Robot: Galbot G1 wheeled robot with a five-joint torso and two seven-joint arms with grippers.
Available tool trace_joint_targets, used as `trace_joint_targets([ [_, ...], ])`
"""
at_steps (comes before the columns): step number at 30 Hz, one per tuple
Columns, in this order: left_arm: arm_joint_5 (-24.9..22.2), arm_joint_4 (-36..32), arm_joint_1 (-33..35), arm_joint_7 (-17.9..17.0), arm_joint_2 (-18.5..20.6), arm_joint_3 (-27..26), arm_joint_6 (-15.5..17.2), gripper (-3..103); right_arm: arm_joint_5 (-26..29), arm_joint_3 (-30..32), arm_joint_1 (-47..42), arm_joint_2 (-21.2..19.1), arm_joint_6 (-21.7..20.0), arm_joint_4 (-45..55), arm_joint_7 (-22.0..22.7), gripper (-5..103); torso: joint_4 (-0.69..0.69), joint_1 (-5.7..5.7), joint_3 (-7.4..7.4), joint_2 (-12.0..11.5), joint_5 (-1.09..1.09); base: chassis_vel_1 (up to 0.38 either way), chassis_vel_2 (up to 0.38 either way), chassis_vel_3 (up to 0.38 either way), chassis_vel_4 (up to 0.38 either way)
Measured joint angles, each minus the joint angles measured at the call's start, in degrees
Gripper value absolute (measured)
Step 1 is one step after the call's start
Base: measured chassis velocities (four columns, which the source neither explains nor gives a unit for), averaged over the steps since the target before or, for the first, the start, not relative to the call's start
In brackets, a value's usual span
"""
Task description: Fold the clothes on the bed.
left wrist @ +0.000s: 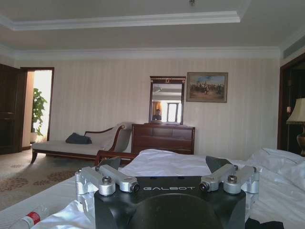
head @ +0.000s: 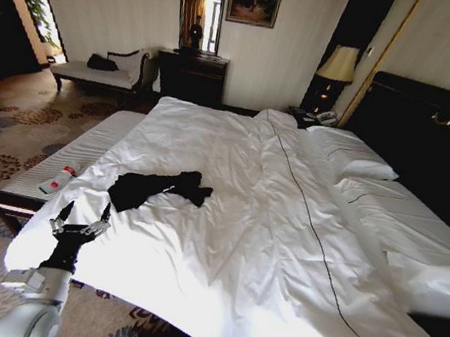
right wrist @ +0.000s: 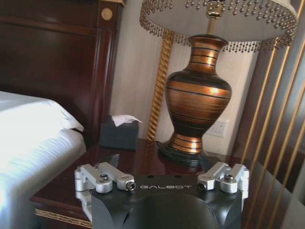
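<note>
The clothes [head: 161,189], one black garment, lie crumpled on the left part of the bed [head: 279,255], on the white duvet. My left gripper [head: 84,216] stands open just short of them, at the duvet's near-left edge, with nothing between its fingers. In the left wrist view the left gripper [left wrist: 164,164] points across the bed, and a corner of the black clothes [left wrist: 264,224] shows beside it. My right gripper [right wrist: 161,162] is open and empty, off by the bedside table [right wrist: 143,164] and away from the clothes.
A pale striped bench [head: 80,157] runs along the bed's left side with a red-and-white bottle [head: 59,180] on it. A chaise [head: 103,72] and a dark dresser [head: 190,76] stand at the far wall. A lamp [right wrist: 198,105] and a tissue box [right wrist: 119,134] sit on the bedside table.
</note>
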Motion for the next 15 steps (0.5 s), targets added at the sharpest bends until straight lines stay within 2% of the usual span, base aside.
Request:
trace_joint_targets([
  [1, 0.1, 0.0, 0.0, 0.0, -0.1, 0.0, 0.0, 100, 0.0, 0.0, -0.1, 0.0, -0.2, 0.0, 0.4, 95, 0.0, 0.0, 0.0, 0.0, 0.0, 0.0, 0.0, 0.0, 0.0],
  [3, 0.1, 0.0, 0.1, 0.0, -0.1, 0.0, 0.0, 100, 0.2, -0.2, -0.5, 0.0, -0.5, 0.0, 1.1, 95, 0.0, 0.0, 0.0, 0.0, 0.0, 0.0, 0.0, 0.0, 0.0],
  [4, 0.2, 0.0, 0.2, 0.0, -0.2, 0.0, 0.0, 100, 0.4, -0.2, -0.6, 0.0, -0.6, 0.0, 1.3, 100, -0.01, 0.0, 0.0, 0.0, 0.0, 0.0, 0.0, 0.0, 0.0],
  [9, 0.7, -0.3, 0.5, 0.0, -0.5, 0.3, -0.1, 100, 0.5, 0.2, 0.3, -0.3, 0.7, -0.8, 0.8, 100, -0.01, 0.0, 0.0, 0.0, 0.0, 0.0, 0.0, 0.0, 0.0],
  [14, 1.1, -1.2, 1.2, 0.0, -0.8, 0.5, -0.1, 100, 0.6, -1.1, 2.2, -0.9, 3.4, -0.2, -2.4, 100, 0.0, 0.0, 0.01, 0.0, 0.01, 0.0, 0.0, 0.0, 0.0],
  [15, 1.1, -1.6, 1.4, 0.0, -0.8, 0.3, -0.1, 100, 0.7, -2.2, 3.0, -1.1, 4.7, 0.9, -4.7, 100, 0.0, 0.0, 0.01, 0.0, 0.01, 0.0, 0.0, 0.0, 0.0],
])
